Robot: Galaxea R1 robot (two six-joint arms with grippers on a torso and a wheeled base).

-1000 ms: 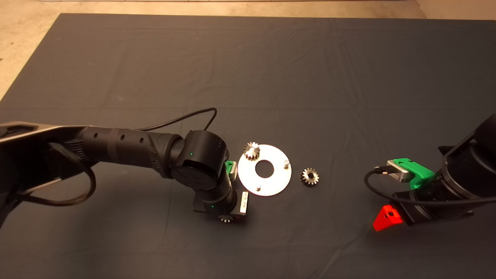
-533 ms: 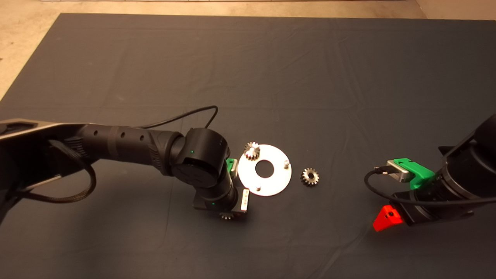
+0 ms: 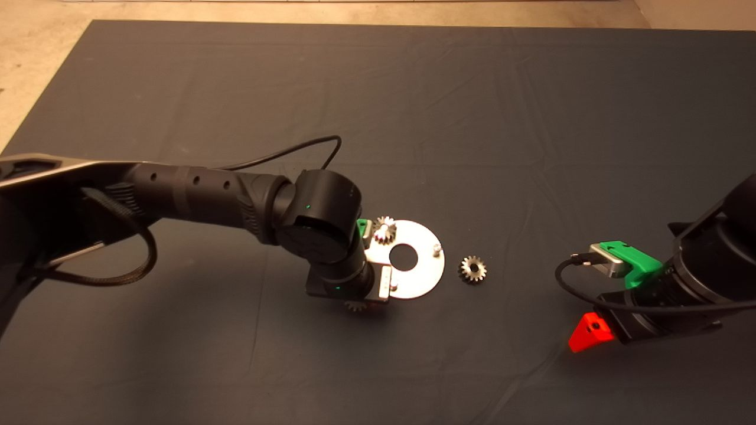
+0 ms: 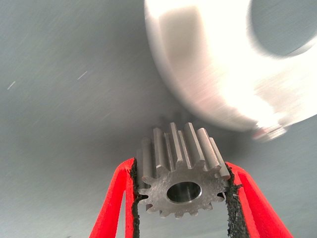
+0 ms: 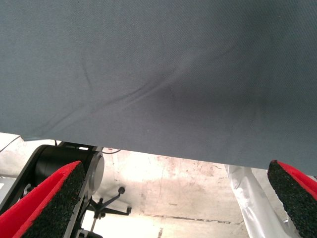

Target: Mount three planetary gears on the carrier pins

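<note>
My left gripper [image 3: 357, 307] is shut on one planetary gear [image 4: 181, 178], its toothed edge clamped between the two black pads. It hovers at the near-left rim of the round silver disc [image 3: 419, 277]. In the left wrist view the disc [image 4: 208, 64] lies just beyond the held gear, with a blurred carrier pin [image 4: 270, 132] at its rim. A second gear [image 3: 384, 230] sits on the far-left pin. A bare pin [image 3: 437, 249] stands on the right of the disc. A third gear [image 3: 472, 269] lies flat on the mat to the right. My right gripper [image 5: 171, 198] waits open at the lower right.
The dark mat [image 3: 413, 118] covers the table, with bare floor past its far-left corner. The left arm's cable [image 3: 295, 150] loops above its wrist. The right wrist view shows the mat's edge [image 5: 148, 144] and floor beyond, with a chair base [image 5: 106, 206].
The left arm has shifted slightly right and away from me, carrying the gear a little closer to the disc's near-left rim. The right arm has stayed still.
</note>
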